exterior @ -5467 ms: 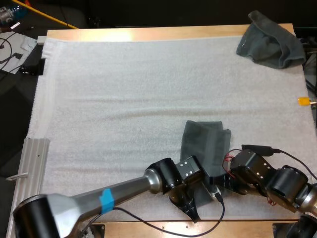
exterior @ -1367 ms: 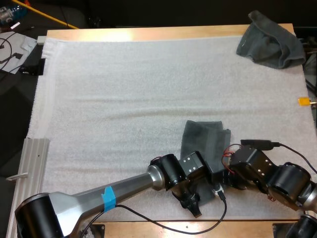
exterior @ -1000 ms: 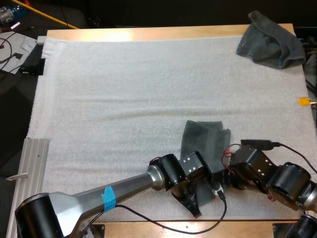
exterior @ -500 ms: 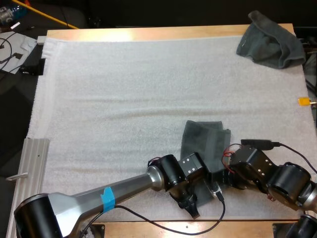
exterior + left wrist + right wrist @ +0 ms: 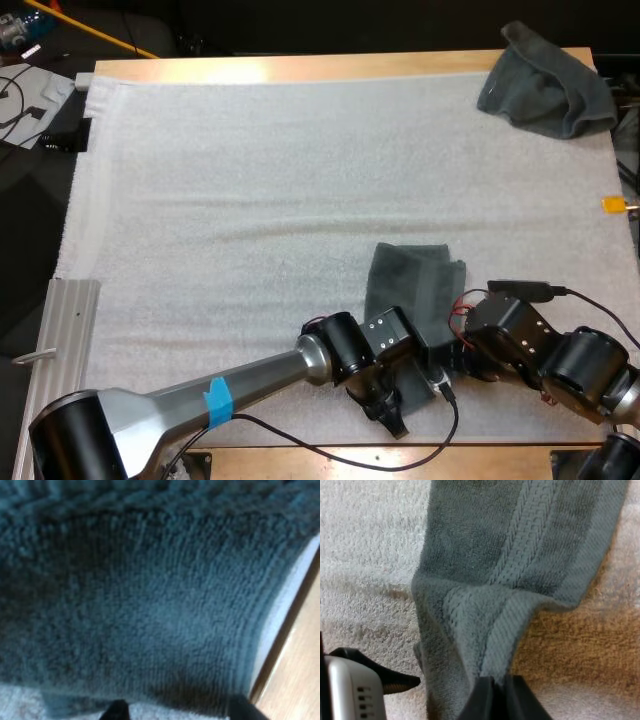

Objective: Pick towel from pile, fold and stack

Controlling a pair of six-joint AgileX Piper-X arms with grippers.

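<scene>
The half-folded towel (image 5: 412,285) lies flat on the white mat (image 5: 250,180) close to the table's (image 5: 300,68) near edge and towards its right side, its length running from that edge towards the middle. Both arms meet at its near end, which suggests the fold in hand is to carry that end over the far one. The right tool (image 5: 496,684) is clamped on the towel's near hem, pinching the cloth into a raised ridge between its fingers, so the layers come up together instead of sliding apart. The left tool (image 5: 179,707) sits low at the neighbouring near corner, right by the mat's edge, its fingertips (image 5: 117,712) spread with the hem just ahead of them and nothing pressed between them; I judge it is lined up to take its own corner, so the hem can rise level. A lift by the right side alone would likely drag the cloth askew. The crumpled towel (image 5: 548,82) sits at the table's far right corner, well apart, keeping the pile clear of the folding area.
</scene>
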